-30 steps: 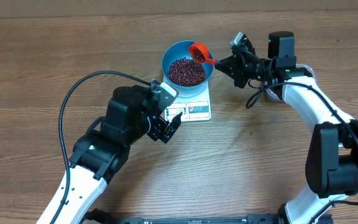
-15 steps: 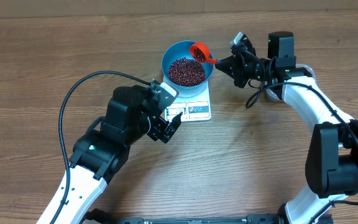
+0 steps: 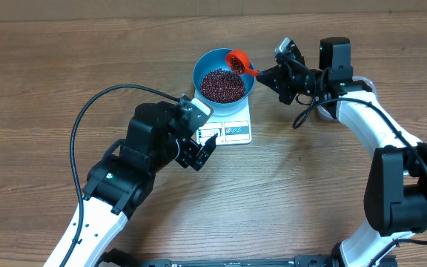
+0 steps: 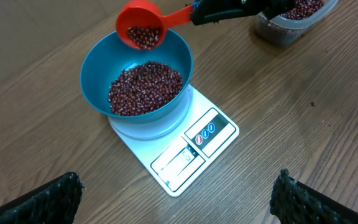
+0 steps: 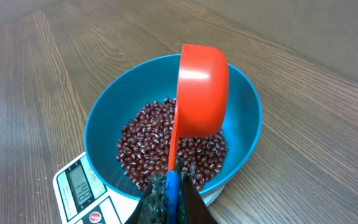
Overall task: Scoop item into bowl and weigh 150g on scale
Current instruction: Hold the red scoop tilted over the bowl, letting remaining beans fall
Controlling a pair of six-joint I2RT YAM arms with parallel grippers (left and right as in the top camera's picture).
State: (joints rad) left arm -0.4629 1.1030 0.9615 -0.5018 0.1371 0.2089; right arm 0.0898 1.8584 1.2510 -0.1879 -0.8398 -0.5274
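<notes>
The blue bowl (image 3: pixel 202 68) stands on the white scale (image 3: pixel 237 130) and holds a heap of dark red-brown beans (image 3: pixel 222 85). My right gripper (image 3: pixel 267 73) is shut on the blue handle of a red scoop (image 3: pixel 236 61). The scoop is tipped on its side over the bowl's rim with some beans still in it (image 4: pixel 143 36). In the right wrist view the scoop (image 5: pixel 201 93) hangs above the beans (image 5: pixel 145 146), and the scale's display (image 5: pixel 79 183) reads 148. My left gripper (image 3: pixel 203 151) is open and empty over the wood just in front of the scale (image 4: pixel 194 152).
A clear plastic tub (image 4: pixel 289 23) with more beans sits on the table to the right of the bowl, under the right arm. The left arm's black cable (image 3: pixel 87 119) loops over the wood to the left. A few stray beans (image 4: pixel 312 103) lie near the tub.
</notes>
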